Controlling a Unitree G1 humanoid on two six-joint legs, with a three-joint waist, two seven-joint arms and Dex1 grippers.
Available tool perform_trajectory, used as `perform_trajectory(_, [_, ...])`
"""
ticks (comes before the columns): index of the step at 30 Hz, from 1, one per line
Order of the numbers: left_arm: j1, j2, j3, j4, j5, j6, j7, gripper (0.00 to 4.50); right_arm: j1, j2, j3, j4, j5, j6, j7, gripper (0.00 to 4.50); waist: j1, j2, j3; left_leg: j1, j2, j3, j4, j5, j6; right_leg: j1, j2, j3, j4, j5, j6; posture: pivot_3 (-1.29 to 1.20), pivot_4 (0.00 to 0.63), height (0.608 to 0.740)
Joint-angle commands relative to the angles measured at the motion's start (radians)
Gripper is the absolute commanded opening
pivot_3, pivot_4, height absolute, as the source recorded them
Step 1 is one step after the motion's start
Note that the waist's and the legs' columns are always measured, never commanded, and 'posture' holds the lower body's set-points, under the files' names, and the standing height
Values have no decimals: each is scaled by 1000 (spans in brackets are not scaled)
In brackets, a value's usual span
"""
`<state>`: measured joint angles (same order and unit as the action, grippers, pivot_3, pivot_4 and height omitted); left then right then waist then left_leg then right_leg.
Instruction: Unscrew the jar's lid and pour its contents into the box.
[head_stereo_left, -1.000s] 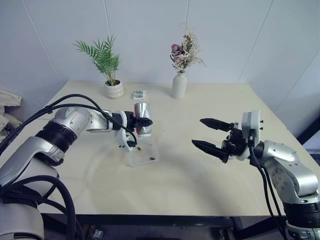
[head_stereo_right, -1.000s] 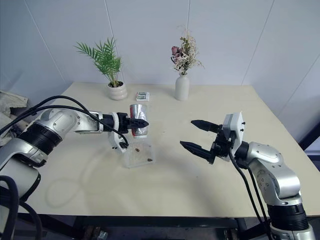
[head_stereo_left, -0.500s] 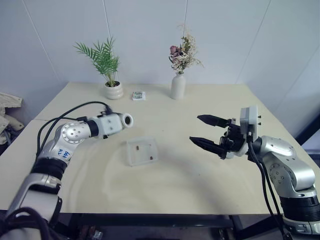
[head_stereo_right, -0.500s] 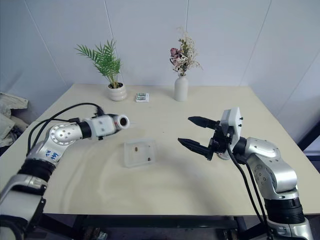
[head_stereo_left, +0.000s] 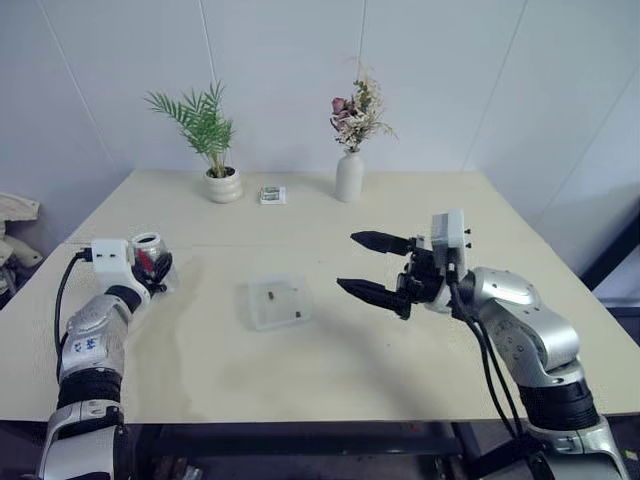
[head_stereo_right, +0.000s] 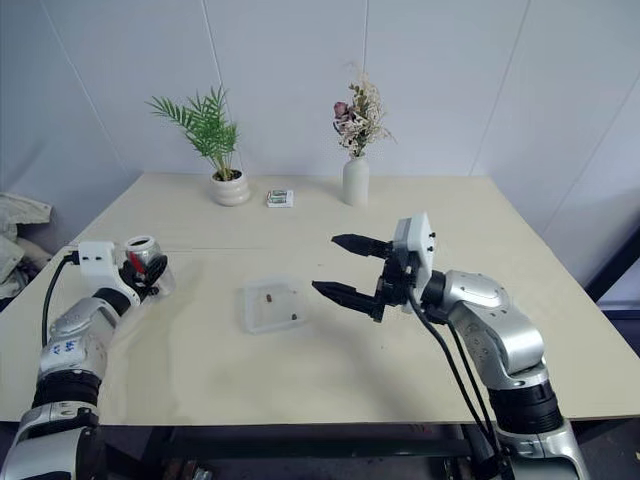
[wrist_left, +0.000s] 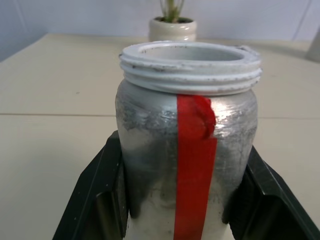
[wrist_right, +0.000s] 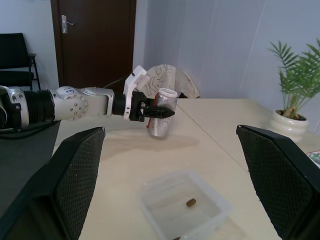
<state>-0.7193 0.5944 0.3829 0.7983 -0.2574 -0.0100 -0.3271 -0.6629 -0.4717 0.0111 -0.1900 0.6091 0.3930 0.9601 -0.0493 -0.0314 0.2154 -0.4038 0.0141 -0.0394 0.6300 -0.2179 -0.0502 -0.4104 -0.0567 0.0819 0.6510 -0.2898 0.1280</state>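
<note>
While my left gripper (wrist_left: 175, 200) clamps the small silvery open-mouthed jar (wrist_left: 187, 145) upright left of the shallow clear plastic box (head_stereo_left: 278, 302) and my right gripper (head_stereo_left: 372, 268) gapes empty, releasing above the cream table (head_stereo_left: 330, 360) could topple it

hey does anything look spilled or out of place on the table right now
Nothing looks spilled. The brown pieces lie inside the box, and the open jar is upright in the left pincer.
</note>
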Motion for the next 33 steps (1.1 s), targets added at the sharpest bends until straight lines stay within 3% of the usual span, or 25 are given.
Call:
perform_trajectory(1, [-69, 5, 26, 110, 12, -187, 28, 2000, -30, 22, 8, 15, -30, -53, 7, 4448, 5, 0, 0, 0, 0, 0, 0, 0, 0, 0, 0, 0, -1, 0, 0, 0, 150, 740])
perform_trajectory(9, [-145, 9, 21, 347, 19, -332, 6, 2000, -15, 15, 17, 23, -54, -73, 38, 4448, 18, 0, 0, -2, 0, 1, -3, -1, 0, 0, 0, -1, -8, 2, 1, 0, 150, 740])
perform_trajectory(18, [-130, -10, 22, 409, 13, -349, -14, 2000, 5, -14, 4, -4, -53, -53, 50, 4448, 19, 0, 0, -2, 0, 1, -4, -1, 0, -1, 0, -1, -8, 1, 1, 0, 150, 740])
perform_trajectory(25, [-117, 3, 37, 393, 8, -372, -1, 4321, 0, -22, 0, 7, -47, -50, 59, 4500, 18, 0, 0, -2, 1, 1, -4, -1, 0, -1, 0, -1, -8, 1, 1, 0, 150, 740])
perform_trajectory(26, [-110, 9, 38, 370, 3, -382, -24, 4483, 1, -22, 0, 7, -44, -50, 61, 4500, 18, 0, 0, -2, 0, 1, -4, -1, 0, -1, 0, -1, -9, 1, 1, 0, 150, 740])
perform_trajectory(33, [-31, 55, 44, 201, -3, -403, -54, 4483, 0, -13, 0, 10, -44, -57, 61, 4500, 17, 0, 0, -2, 1, 1, -6, -1, 0, -1, 0, -1, -10, 1, 1, 0, 150, 740])
